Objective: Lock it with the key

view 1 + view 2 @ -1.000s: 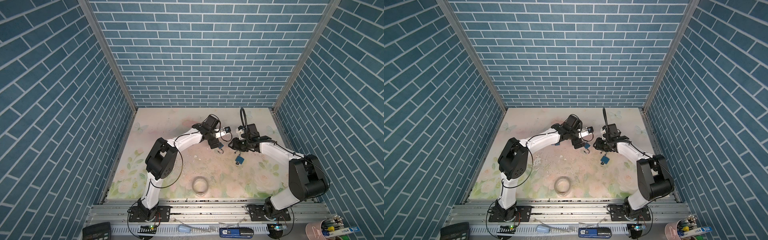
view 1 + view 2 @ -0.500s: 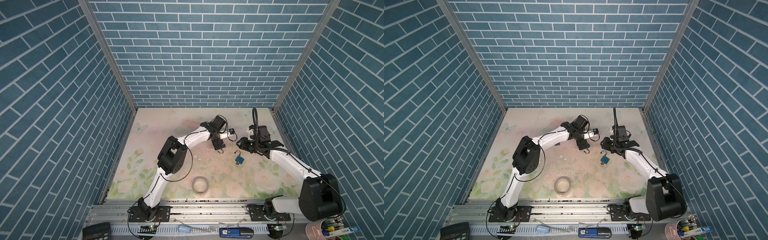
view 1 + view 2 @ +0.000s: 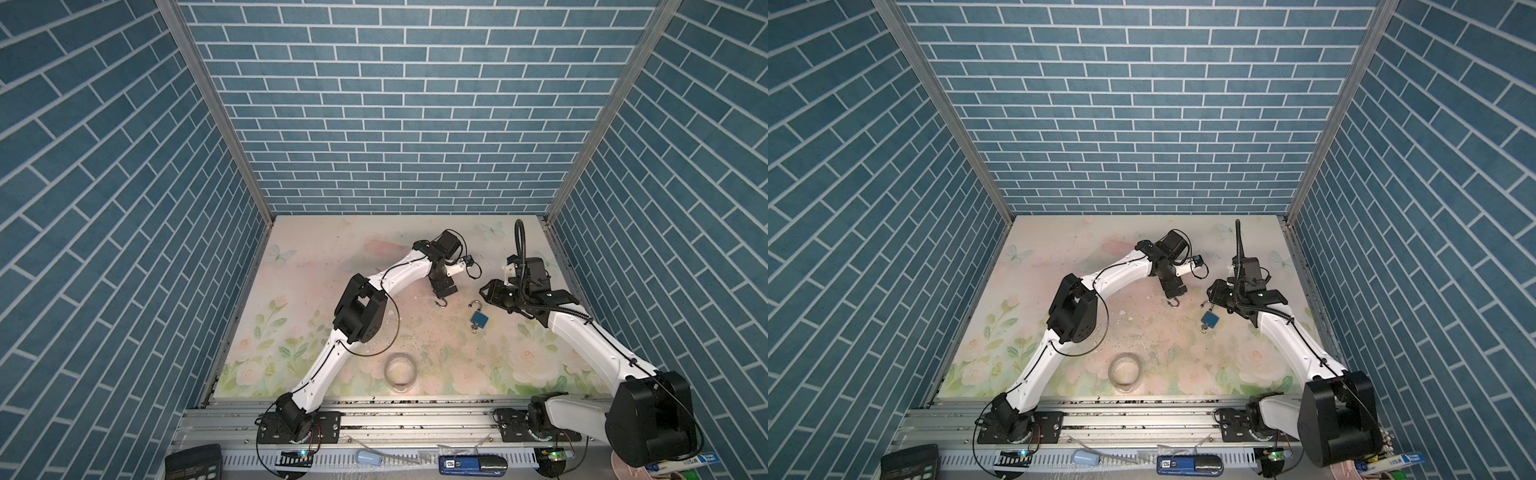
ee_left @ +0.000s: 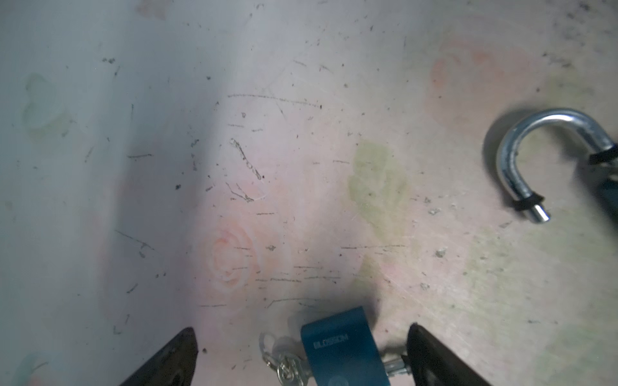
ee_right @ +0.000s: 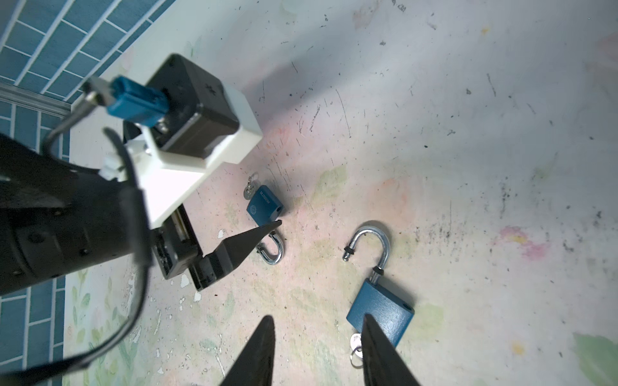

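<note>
Blue brick walls (image 3: 395, 124) on three sides, with a scuffed floral bench (image 3: 316, 266) as the floor of it all. There are two locks in view out here. The small blue padlock (image 4: 337, 351) lies about mid-bench, slightly right of centre, with its key ring (image 4: 284, 367) at the bottom end. The left gripper (image 4: 301, 329) sits right over it, fingers (image 4: 170, 361) spread wide on either side of the body, so it's straddling the lock, not squeezing it.

Just beside it, toward the right edge, lies the bigger blue padlock (image 5: 379, 312), with its shackle (image 5: 371, 240) popped open and a key (image 5: 356, 346) stuck in its base. The right gripper (image 5: 317, 317) hovers near that one, fingers partly apart with mostly bare mat between them. A roll of tape (image 3: 400, 371) sits near the front edge.
</note>
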You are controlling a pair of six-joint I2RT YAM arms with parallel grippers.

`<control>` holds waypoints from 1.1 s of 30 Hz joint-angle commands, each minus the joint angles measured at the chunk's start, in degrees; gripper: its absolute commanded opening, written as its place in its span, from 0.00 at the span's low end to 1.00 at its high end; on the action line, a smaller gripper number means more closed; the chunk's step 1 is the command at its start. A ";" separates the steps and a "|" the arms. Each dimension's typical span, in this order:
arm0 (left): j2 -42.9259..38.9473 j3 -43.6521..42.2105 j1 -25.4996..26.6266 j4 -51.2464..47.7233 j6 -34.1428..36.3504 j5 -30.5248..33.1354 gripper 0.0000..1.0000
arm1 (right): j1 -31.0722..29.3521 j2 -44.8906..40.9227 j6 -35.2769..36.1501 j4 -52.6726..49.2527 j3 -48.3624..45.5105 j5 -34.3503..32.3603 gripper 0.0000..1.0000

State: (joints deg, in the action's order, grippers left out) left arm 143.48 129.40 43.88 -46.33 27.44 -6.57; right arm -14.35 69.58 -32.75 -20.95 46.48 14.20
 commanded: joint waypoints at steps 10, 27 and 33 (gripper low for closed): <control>4.45 6.17 0.28 -5.70 -6.18 2.00 0.94 | 0.73 -2.01 -1.09 0.64 -2.61 0.13 0.43; 6.97 9.09 0.42 -10.96 -10.21 1.21 0.77 | 0.97 -2.69 -1.12 1.57 -3.33 0.73 0.43; 7.69 9.36 0.51 -11.73 -10.90 0.94 0.75 | 0.98 -3.08 -1.00 1.67 -3.15 1.26 0.43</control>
State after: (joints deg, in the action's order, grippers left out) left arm 149.18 137.67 43.92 -55.70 17.28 -5.26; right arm -13.58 67.90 -32.77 -19.79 43.64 14.87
